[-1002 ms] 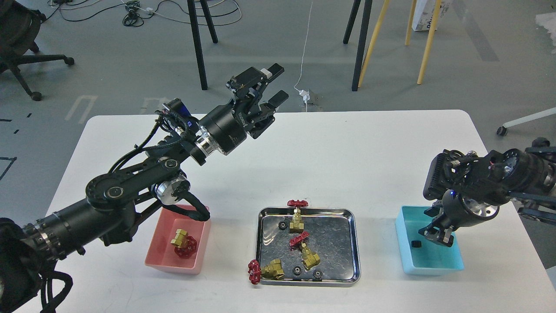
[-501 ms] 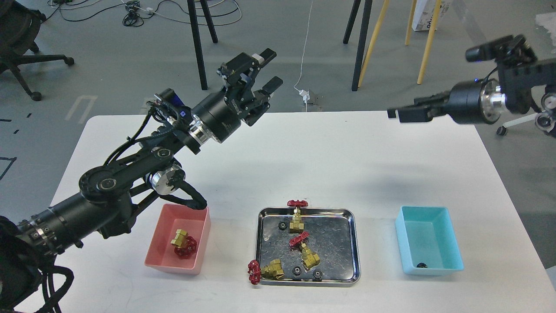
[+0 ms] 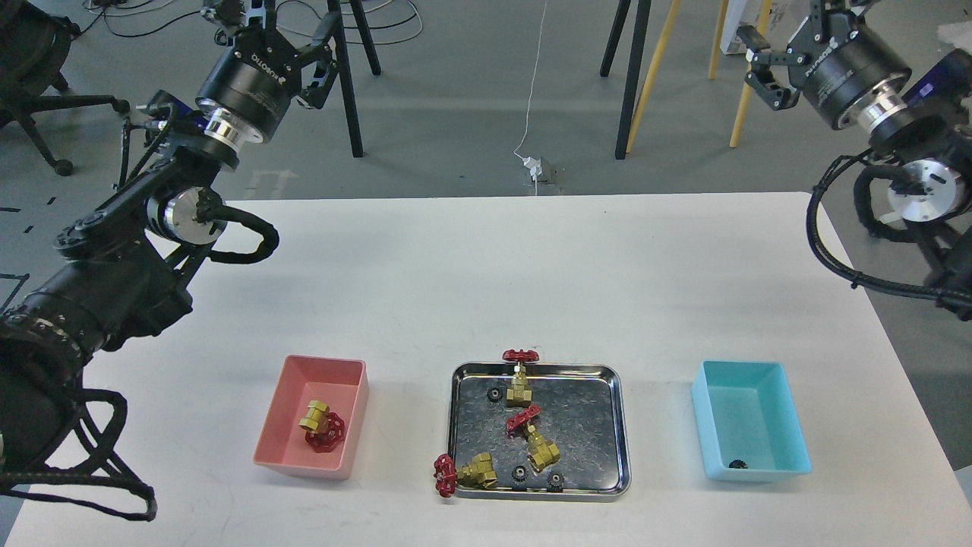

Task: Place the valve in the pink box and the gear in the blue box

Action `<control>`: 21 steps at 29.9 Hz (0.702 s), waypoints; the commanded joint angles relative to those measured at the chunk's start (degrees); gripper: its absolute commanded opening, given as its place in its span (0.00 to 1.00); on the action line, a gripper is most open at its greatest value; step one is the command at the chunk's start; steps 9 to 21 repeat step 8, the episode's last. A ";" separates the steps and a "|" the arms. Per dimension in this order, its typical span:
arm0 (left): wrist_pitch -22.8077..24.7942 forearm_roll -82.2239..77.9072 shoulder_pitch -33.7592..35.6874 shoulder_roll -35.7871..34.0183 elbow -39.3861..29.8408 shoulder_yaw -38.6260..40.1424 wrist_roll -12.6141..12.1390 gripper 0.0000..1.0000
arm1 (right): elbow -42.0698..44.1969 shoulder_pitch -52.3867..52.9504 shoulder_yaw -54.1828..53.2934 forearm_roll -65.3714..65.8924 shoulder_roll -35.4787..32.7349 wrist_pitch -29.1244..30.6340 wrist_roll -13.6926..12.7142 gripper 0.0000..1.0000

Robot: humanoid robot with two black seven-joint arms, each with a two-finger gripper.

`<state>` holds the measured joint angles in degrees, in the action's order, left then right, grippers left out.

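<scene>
You have one valve [image 3: 322,426] lying in the pink box [image 3: 282,433] and one gear [image 3: 735,464] in the near corner of the blue box [image 3: 782,425], so a first pair is sorted. Three more valves remain at the steel tray [image 3: 619,425]: one upright at its far rim [image 3: 520,374], one in the middle [image 3: 534,439], and one [image 3: 465,472] lying across the tray's near-left lip, its red wheel hanging out over the worktop [image 3: 486,266]. Several gears sit in the tray, among them one [image 3: 519,474] near the front edge.

Both arms are raised well clear, far above and behind everything. Your left gripper [image 3: 266,19] is partly cut off at the top edge, so I cannot tell how its jaws stand; your right gripper [image 3: 767,57] looks spread and holds nothing.

The lip valve lies down and to the right of the left gripper, its long axis running left to right. The left arm looks nearer it and the pink box.
</scene>
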<state>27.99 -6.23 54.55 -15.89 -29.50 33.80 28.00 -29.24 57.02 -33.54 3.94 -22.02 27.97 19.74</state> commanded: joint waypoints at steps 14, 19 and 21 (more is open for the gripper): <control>0.01 1.84 -2.78 3.40 1.64 -0.31 0.00 0.83 | 6.04 -1.65 -5.03 -3.68 10.07 0.03 0.74 0.98; 0.01 1.84 -2.78 3.40 1.64 -0.31 0.00 0.83 | 6.04 -1.65 -5.03 -3.68 10.07 0.03 0.74 0.98; 0.01 1.84 -2.78 3.40 1.64 -0.31 0.00 0.83 | 6.04 -1.65 -5.03 -3.68 10.07 0.03 0.74 0.98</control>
